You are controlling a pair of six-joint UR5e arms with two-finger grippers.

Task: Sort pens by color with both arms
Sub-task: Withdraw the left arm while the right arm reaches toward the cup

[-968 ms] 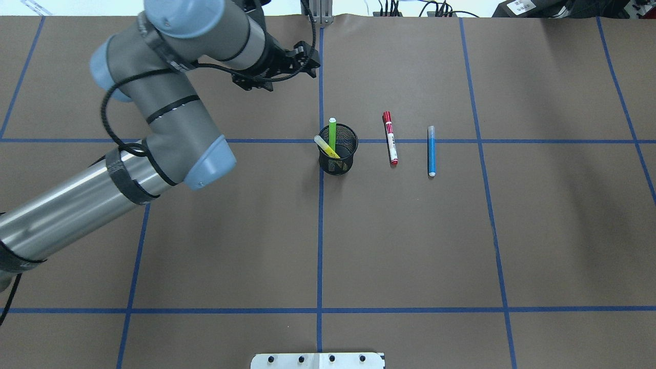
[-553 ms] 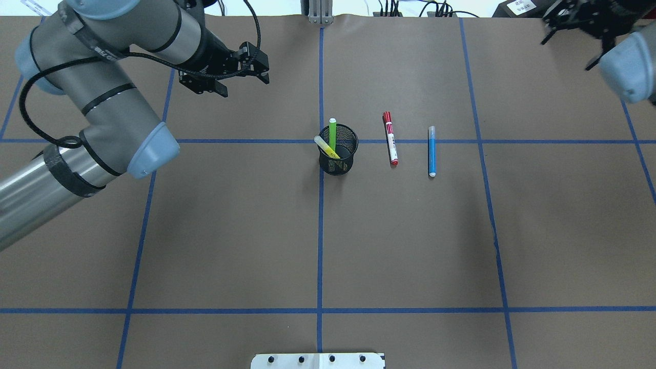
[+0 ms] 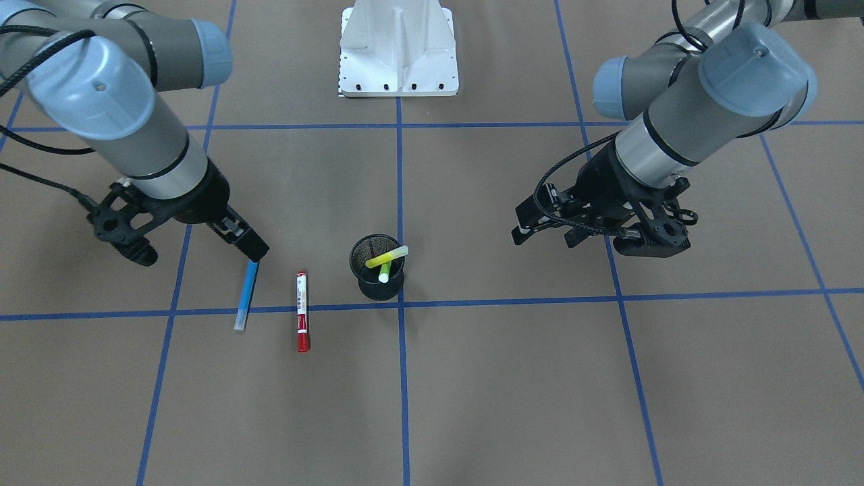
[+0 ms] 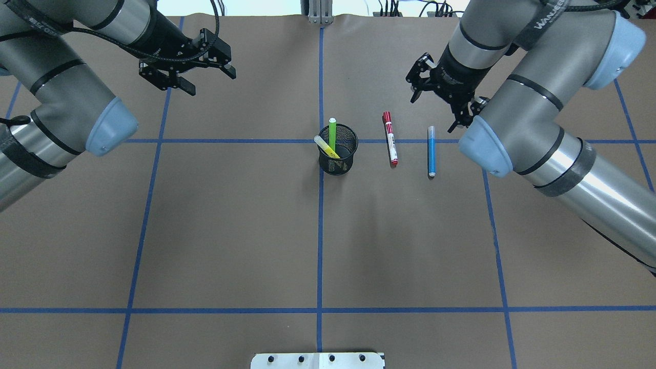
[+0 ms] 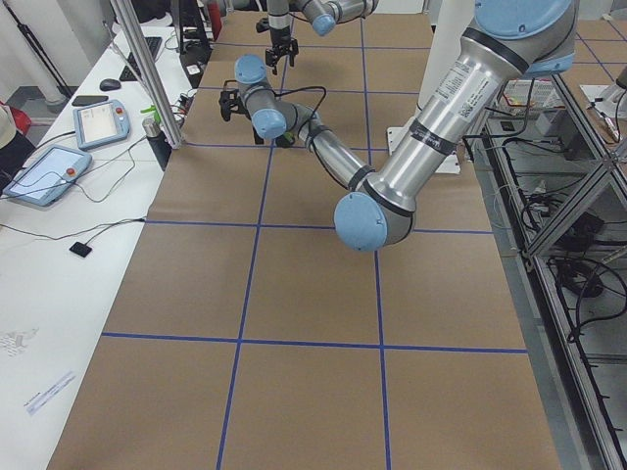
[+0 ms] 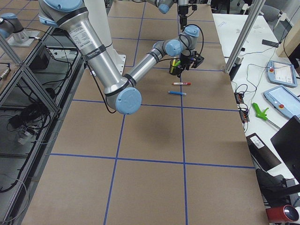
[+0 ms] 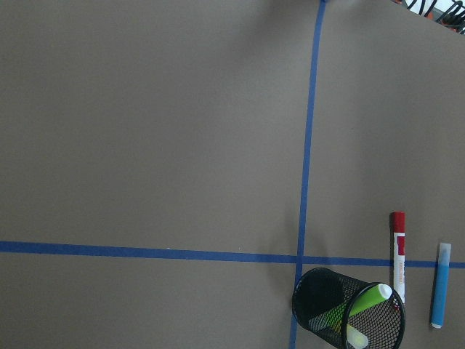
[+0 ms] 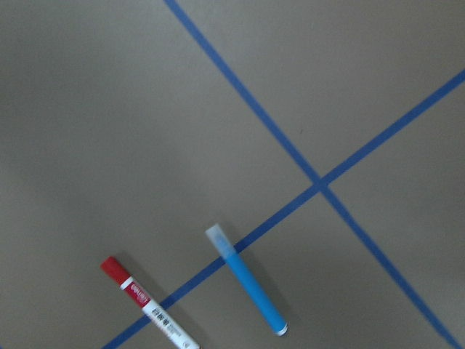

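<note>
A black mesh cup stands at the table's middle and holds the lime green pen and the yellow pen. The white pen with red ends and the blue pen lie flat on the paper to its right. My right gripper is open and empty, above the blue pen's far end; in the front view one fingertip overlaps that end. My left gripper is open and empty, far left of the cup. The right wrist view shows the blue pen and the red-ended pen.
The white pedestal base sits at the near edge. Blue tape lines divide the brown paper into squares. A bench with tablets runs along the table's far edge.
My left arm has swung away from the cup to the far left. My right arm has come in from the right edge to above the blue pen. The pens have not moved.
</note>
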